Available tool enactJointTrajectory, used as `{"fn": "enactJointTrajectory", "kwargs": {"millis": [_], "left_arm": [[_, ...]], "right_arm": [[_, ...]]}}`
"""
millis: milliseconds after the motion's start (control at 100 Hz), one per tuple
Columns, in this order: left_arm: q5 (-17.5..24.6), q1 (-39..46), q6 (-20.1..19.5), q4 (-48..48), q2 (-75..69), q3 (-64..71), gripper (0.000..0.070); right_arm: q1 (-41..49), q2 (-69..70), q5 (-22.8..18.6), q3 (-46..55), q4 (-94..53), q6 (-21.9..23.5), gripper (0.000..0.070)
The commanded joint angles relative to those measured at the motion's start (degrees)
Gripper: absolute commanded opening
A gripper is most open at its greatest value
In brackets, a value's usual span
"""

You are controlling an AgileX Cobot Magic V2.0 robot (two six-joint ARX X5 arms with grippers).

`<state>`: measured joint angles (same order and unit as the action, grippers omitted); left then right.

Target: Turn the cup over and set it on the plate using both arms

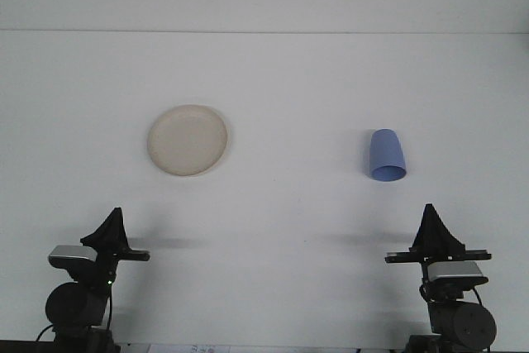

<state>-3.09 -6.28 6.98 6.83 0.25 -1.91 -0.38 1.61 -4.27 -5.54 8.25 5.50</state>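
both grippers, left [113, 217] and right [430, 214], point roughly level, tips together, holding nothing.

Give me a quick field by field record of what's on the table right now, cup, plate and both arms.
cup: blue cup, right half of the white table, wider end facing the camera, apparently lying tilted
plate: cream plate, left half, nothing on it
cup to plate: well apart, not touching
left gripper: near edge, below the plate, holding nothing
right gripper: near edge, below the cup, holding nothing
task status: cup not yet picked up
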Motion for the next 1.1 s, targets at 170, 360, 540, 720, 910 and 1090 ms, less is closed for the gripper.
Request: {"fn": "enactJointTrajectory", "kwargs": {"millis": [170,360,540,720,910,1090], "left_arm": [[0.1,-0.1,0.2,0.6,-0.1,1.1,0.0012],[0.1,-0.1,0.2,0.6,-0.1,1.1,0.0012],[0.1,-0.1,0.2,0.6,-0.1,1.1,0.0012],[0.1,-0.1,0.2,0.6,-0.1,1.1,0.0012],[0.1,-0.1,0.2,0.7,-0.1,1.1,0.0012],[0.1,-0.1,0.2,0.6,-0.1,1.1,0.0012]], "right_arm": [[0.0,14.3,0.2,-18.3,-17.6,1.6,0.0000],[0.0,30.1,0.0,-34.4,-30.4,-2.1,0.0000],[0.0,39.1,0.2,-39.5,-29.5,-2.1,0.0044],[0.0,45.5,3.4,-38.7,-28.3,-3.0,0.0477],[0.0,48.5,4.2,-32.1,-18.7,-3.3,0.0495],[0.0,50.5,4.5,-24.3,-11.2,-2.1,0.0495]]}}
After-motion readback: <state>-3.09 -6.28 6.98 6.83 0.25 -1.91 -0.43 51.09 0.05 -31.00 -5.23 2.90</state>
